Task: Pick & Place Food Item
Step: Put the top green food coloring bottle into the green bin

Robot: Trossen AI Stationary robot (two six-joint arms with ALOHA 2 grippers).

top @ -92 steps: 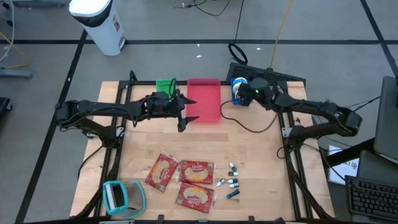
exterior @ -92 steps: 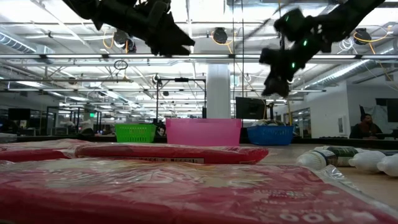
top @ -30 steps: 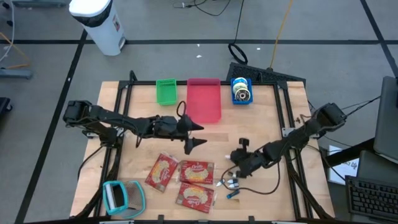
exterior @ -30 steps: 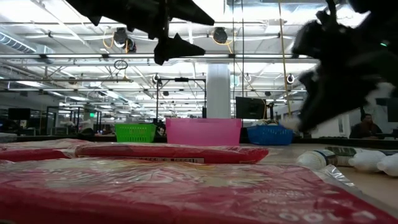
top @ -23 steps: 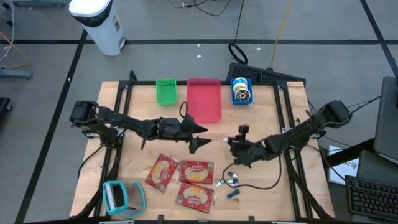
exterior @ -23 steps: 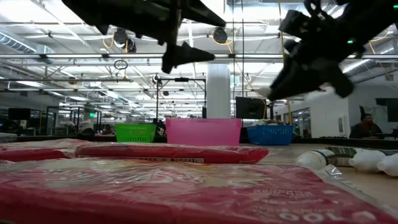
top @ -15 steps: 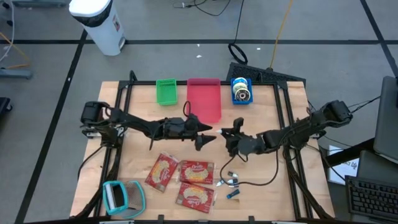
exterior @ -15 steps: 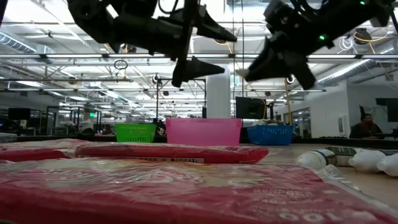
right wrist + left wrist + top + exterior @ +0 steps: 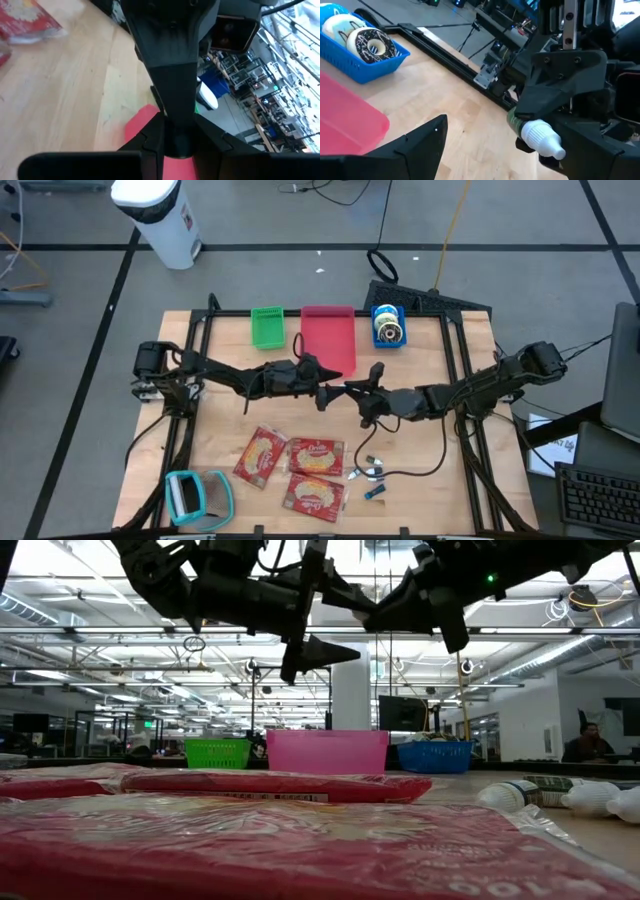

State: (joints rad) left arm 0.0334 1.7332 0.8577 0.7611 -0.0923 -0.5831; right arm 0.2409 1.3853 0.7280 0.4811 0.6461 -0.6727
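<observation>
My right gripper (image 9: 358, 392) hangs over the table's middle, shut on a small bottle (image 9: 535, 131) with a green body and a white cap. My left gripper (image 9: 333, 388) faces it from the left, open. One of its fingers (image 9: 417, 145) shows beside the cap, which points at this gripper; whether a finger touches the bottle, I cannot tell. Three red food packets (image 9: 296, 470) lie flat near the front edge, with no gripper near them. In the low view both grippers (image 9: 335, 625) (image 9: 390, 610) hang high above the table. My right gripper pinches the bottle's green body (image 9: 515, 119) between its two fingers, just behind the cap. The white cap (image 9: 543, 138) sticks out past the fingertips. The fingers come about level from the table's right. The bottle is lifted clear and lies about level, cap toward the left.
At the far edge stand a green bin (image 9: 266, 326), a pink bin (image 9: 328, 340) and a blue bin (image 9: 388, 327) with doughnuts in it. A few more small bottles (image 9: 372, 471) lie near the front right. A teal object (image 9: 195, 495) sits at the front left corner.
My right gripper has risen from the small bottles near the front, carrying one of them up and toward the table's middle, and has rolled as it went. My left gripper, open throughout, has moved right and down a little toward it.
</observation>
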